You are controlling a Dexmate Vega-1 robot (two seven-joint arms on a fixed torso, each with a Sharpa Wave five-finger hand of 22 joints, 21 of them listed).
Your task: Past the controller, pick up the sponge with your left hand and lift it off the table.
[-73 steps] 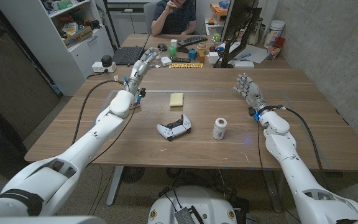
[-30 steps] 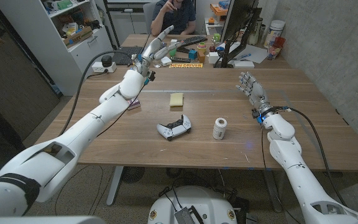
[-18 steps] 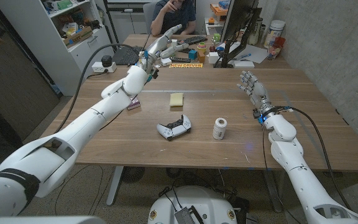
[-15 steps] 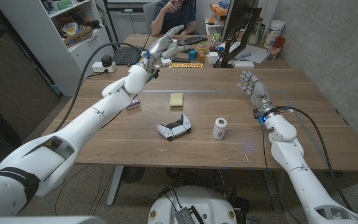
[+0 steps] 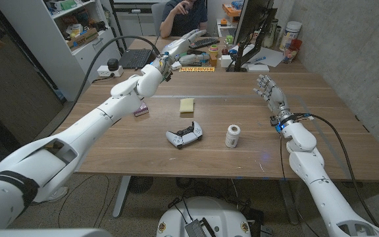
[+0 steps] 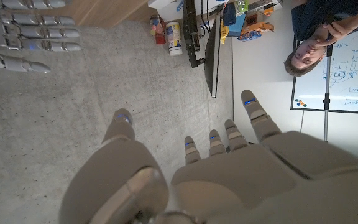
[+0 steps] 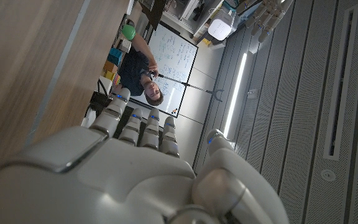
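- Sponge (image 5: pixel 187 106): pale yellow, soft-looking flat rectangle, lying on the wooden table (image 5: pixel 110 145), on the far side of the controller (image 5: pixel 183 136) and well apart from it. Nothing touches it.
- Controller: white and black, glossy moulded plastic, two curved grips, sitting near the middle of the table.
- Small white cylinder with a printed label (image 5: pixel 232 136) stands upright just to the right of the controller, apart from it.
- Table: brown wood grain, matte, long straight planks; bare wood lies around the sponge on every side.
- Left hand (image 5: pixel 184 43): smooth grey-white shells, raised above the far edge of the table, well past the sponge. Fingers (image 6: pixel 253 115) stretched out and apart, nothing held.
- Right hand (image 5: pixel 268 92): hovers above the right side of the table with fingers (image 7: pixel 143 127) reaching forward, side by side, nothing in them.
- A small dark flat object (image 5: pixel 140 110) lies on the table under the left forearm, to the left of the sponge.
- Far edge: second desk crowded with a laptop (image 5: pixel 135 58), monitor (image 5: pixel 252 26), bottles; a person (image 5: pixel 184 14) sits behind it.
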